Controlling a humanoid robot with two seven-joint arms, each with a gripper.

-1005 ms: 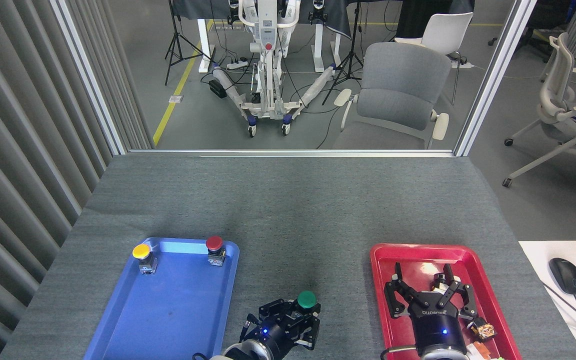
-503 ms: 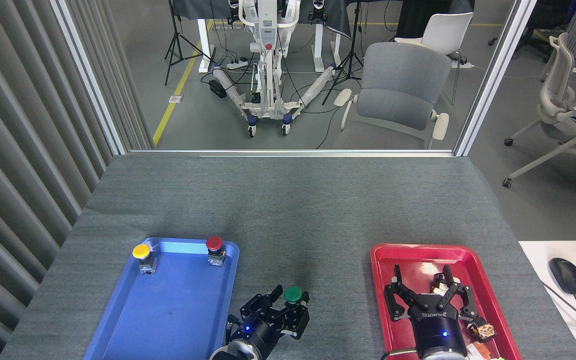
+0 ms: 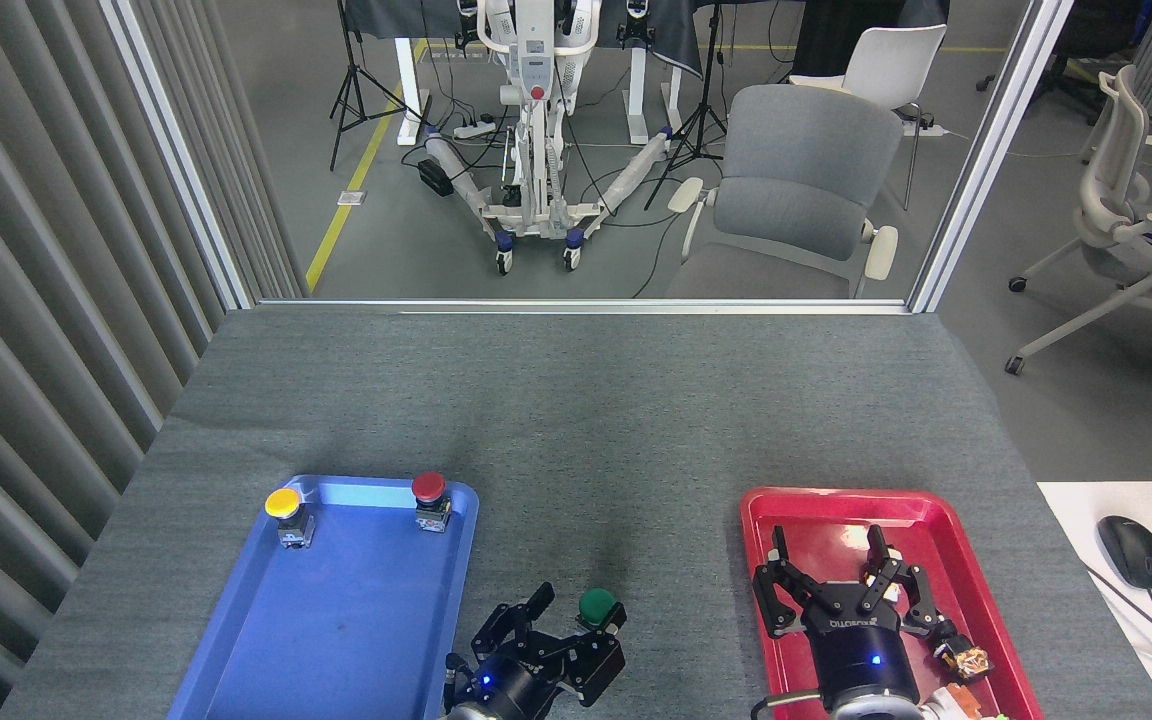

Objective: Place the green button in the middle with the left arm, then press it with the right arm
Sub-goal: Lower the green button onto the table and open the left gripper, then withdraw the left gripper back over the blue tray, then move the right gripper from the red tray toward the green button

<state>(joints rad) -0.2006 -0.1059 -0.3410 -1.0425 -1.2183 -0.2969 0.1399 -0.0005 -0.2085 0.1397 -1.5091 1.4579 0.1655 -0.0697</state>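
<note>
Green button (image 3: 597,606) sitting between the tips of the left fingers (image 3: 540,600), on the grey tabletop (image 3: 576,420) between blue tray (image 3: 236,640) and red tray (image 3: 986,600), with the grip looking loosened (not possible to tell if still pinching or already free). Risk of tipping or dragging the small base if the fingers catch it while leaving, or of a late press by the right fingers (image 3: 778,565), spread open and empty above the red tray. Beyond the felt-like tabletop, a grey chair (image 3: 796,190) and a floor with cables.
</note>
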